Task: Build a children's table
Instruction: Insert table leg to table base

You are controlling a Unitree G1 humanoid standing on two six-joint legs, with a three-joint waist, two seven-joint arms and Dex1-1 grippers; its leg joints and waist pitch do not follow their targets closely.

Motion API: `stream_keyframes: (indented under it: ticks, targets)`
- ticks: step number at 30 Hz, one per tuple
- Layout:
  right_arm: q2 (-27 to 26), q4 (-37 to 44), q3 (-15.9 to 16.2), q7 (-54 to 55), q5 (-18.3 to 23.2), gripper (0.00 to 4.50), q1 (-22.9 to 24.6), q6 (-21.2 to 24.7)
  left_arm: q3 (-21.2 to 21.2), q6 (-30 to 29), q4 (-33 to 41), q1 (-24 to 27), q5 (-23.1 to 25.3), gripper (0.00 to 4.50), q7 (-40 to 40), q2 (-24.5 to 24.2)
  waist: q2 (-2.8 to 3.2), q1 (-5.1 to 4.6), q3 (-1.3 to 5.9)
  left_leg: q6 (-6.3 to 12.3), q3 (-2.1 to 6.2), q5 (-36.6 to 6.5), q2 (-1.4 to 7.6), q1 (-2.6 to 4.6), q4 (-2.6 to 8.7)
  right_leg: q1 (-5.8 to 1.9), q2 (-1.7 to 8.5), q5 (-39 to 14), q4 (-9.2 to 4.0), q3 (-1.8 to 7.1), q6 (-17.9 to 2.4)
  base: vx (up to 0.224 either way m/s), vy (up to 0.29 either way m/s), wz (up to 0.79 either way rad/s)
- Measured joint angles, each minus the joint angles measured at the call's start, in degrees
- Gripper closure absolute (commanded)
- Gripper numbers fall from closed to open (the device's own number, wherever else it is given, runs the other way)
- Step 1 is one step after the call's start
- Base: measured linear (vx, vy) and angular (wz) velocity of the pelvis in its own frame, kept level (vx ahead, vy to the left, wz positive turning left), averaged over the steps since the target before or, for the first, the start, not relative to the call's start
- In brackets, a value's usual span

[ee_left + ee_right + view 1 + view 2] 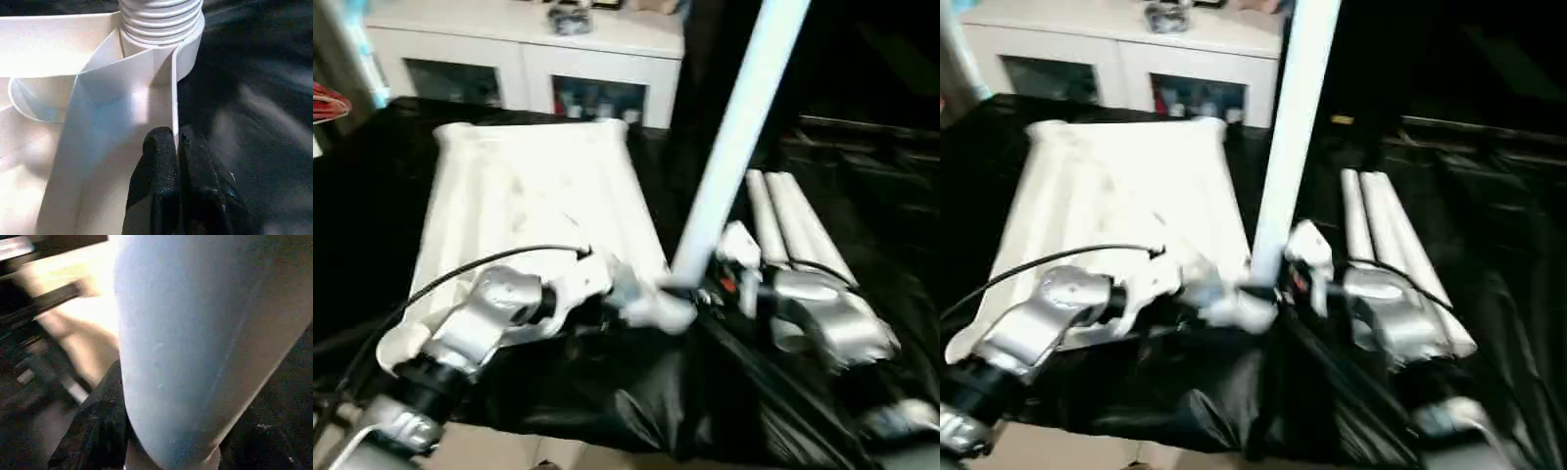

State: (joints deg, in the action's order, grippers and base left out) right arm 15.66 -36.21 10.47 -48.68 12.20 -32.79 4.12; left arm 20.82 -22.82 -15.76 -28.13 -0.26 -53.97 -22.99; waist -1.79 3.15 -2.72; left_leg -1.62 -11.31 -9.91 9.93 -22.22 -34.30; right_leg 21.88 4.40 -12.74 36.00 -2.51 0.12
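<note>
The children's table top [529, 196] lies underside up on the black cover. A white leg [734, 137] rises tilted from its near right corner socket [188, 54], and the threaded end [161, 22] sits in the socket. My left gripper [176, 142] is shut on the thin rim wall of the top just beside that socket. My right gripper [729, 279] is shut on the lower part of the leg [186, 342], with a black finger [98, 431] showing beside it.
More white legs [793, 225] lie side by side on the black cover [607, 392], right of the top. A white glass-door cabinet [529, 59] stands behind the table. The near edge of the cover hangs just below my forearms.
</note>
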Motion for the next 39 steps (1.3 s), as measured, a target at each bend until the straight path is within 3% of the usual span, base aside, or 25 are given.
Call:
stream_keyframes:
  ticks: [5, 11, 22, 23, 25, 27, 34, 39]
  targets:
    - [-6.2, -9.6, -2.6, 13.0, -0.5, 2.59, -6.6, 0.5, -2.0, -7.4, 0.9, -1.1, 2.0, 4.50, 8.5, 4.1, -0.43, -1.10, -0.28, -0.09, 0.05, 0.0, 0.04, 0.16, 0.07, 0.23, 0.00, 0.1, 0.01, -0.02, -0.1, 0.000, 0.000, 0.00]
    - [-8.2, -15.3, -5.1, 19.9, -0.7, 2.59, -10.6, 0.4, -2.6, -15.8, 4.4, -1.0, 4.1, 4.50, 18.7, 10.7, -0.68, -0.96, -0.32, -0.09, 0.00, 0.0, 0.06, 0.13, 0.08, 0.23, 0.00, 0.4, -0.10, -0.03, -0.5, 0.000, 0.000, 0.00]
    - [-10.0, -20.6, -6.0, 22.8, -1.8, 2.59, -13.5, -2.1, -2.6, -17.1, 4.7, -1.0, 5.1, 4.50, 22.6, 12.4, -0.84, -1.03, -0.28, -0.11, -0.02, 0.0, 0.12, 0.20, 0.35, 0.29, -0.04, 0.4, -0.23, -0.10, -0.4, 0.000, 0.000, 0.00]
    - [-10.1, -20.9, -6.2, 22.8, -1.8, 2.03, -13.7, -2.3, -2.6, -17.2, 4.8, -1.0, 5.1, 4.50, 22.8, 12.4, -0.84, -1.07, -0.28, -0.11, -0.02, 0.0, 0.11, 0.20, 0.35, 0.29, -0.04, 0.4, -0.24, -0.10, -0.4, 0.000, 0.000, 0.00]
    - [-10.2, -22.0, -6.7, 22.7, -1.9, 2.03, -13.9, -2.5, -2.6, -17.2, 4.9, -1.0, 5.0, 4.50, 22.6, 12.3, -0.82, -1.04, -0.29, -0.11, -0.02, 0.0, 0.11, 0.19, 0.35, 0.29, -0.04, 0.4, -0.24, -0.11, -0.4, 0.000, 0.000, 0.00]
    - [-10.4, -22.9, -6.8, 22.7, -1.9, 1.72, -13.9, -3.5, -2.4, -17.2, 5.2, -1.0, 4.6, 4.50, 22.0, 12.1, -0.76, -0.74, -0.33, -0.11, -0.02, 0.0, 0.11, 0.10, 0.35, 0.35, -0.04, 0.4, -0.25, -0.11, -0.4, 0.000, 0.000, 0.00]
    - [-9.8, -22.4, -6.8, 20.7, -2.2, 1.28, -12.6, -4.9, -2.2, -16.4, 6.3, -0.9, 4.1, 4.50, 19.4, 10.4, -0.55, -0.02, -0.46, -0.09, -0.06, 0.0, 0.12, -0.43, 0.37, 0.93, -0.04, 0.4, -0.15, -0.11, -0.4, 0.000, 0.000, 0.00]
    - [-7.4, -20.8, -5.9, 14.5, -3.2, 0.87, -9.7, -5.5, -1.5, -13.3, 7.2, -0.5, 2.4, 4.50, 14.9, 7.8, 0.15, 0.91, -0.90, 0.03, -0.07, 0.1, 0.12, -0.81, 0.20, 1.21, -0.02, 0.4, -0.05, -0.14, -0.4, 0.000, 0.000, 0.00]
